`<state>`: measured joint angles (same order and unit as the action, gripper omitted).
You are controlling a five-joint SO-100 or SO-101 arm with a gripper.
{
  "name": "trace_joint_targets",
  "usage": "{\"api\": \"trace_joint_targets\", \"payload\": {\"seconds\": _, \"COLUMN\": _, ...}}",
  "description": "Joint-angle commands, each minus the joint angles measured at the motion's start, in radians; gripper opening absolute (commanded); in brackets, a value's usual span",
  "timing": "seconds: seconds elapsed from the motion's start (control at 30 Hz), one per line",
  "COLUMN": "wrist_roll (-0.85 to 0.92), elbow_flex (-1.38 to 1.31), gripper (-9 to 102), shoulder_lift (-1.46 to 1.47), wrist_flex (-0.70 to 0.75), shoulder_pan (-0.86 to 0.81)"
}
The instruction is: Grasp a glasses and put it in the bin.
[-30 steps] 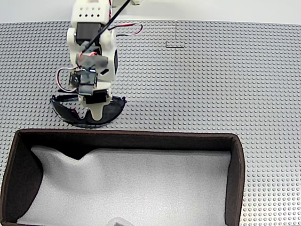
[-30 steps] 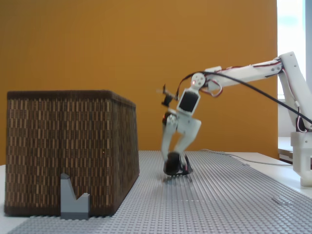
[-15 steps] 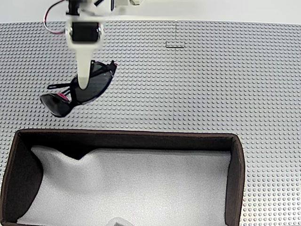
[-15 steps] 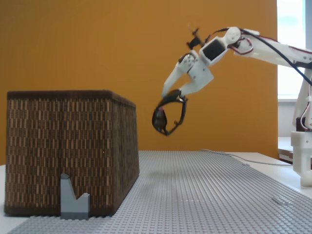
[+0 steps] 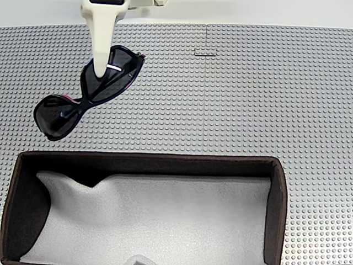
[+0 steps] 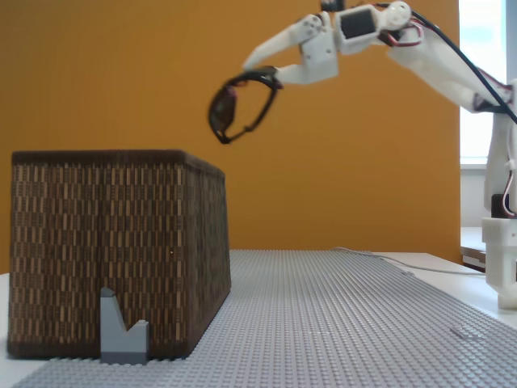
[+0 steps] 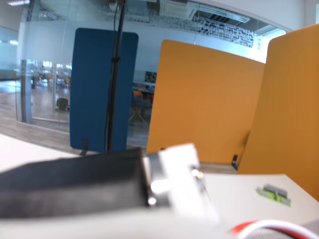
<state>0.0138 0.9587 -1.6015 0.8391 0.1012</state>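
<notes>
Glasses lifted, bin waiting below.
Your hand [image 6: 260, 71] gripped the glasses [image 6: 234, 103] high above the tabletop [image 5: 248, 94], beside the bin [image 6: 113, 242], not over it.

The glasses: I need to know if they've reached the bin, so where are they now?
Not yet: the glasses hang from the claw in the air, above and right of the bin in a fixed view.

I see a grey studded baseplate [image 5: 248, 99] covering the table; a small grey notched block [image 6: 123, 328] standing on it; an orange partition [image 6: 161, 73] behind; a blue panel [image 7: 102, 84] further off.
</notes>
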Motion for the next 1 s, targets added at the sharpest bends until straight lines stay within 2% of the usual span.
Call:
{"api": "trace_joint_targets", "payload": {"seconds": 0.0, "wrist_roll": 0.002, "elbow_flex": -0.238, "gripper": 0, "shoulder_lift": 0.141, "wrist_flex": 0.049, "shoulder_pan": 0.018}}
{"api": "trace_joint_targets", "payload": {"seconds": 0.3, "wrist_roll": -0.018, "elbow_flex": -0.683, "gripper": 0, "shoulder_lift": 0.626, "wrist_flex": 0.129, "shoulder_pan": 0.029}}
{"api": "trace_joint_targets", "payload": {"seconds": 0.5, "wrist_roll": -0.037, "elbow_flex": -0.782, "gripper": 0, "shoulder_lift": 0.758, "wrist_flex": 0.135, "shoulder_pan": 0.028}}
{"api": "trace_joint_targets", "payload": {"seconds": 0.73, "wrist_roll": -0.063, "elbow_flex": -0.853, "gripper": 23, "shoulder_lift": 0.853, "wrist_flex": 0.152, "shoulder_pan": 0.026}}
{"api": "trace_joint_targets", "payload": {"seconds": 0.97, "wrist_roll": -0.017, "elbow_flex": -1.019, "gripper": 26, "shoulder_lift": 0.865, "wrist_flex": 0.16, "shoulder_pan": 0.035}}
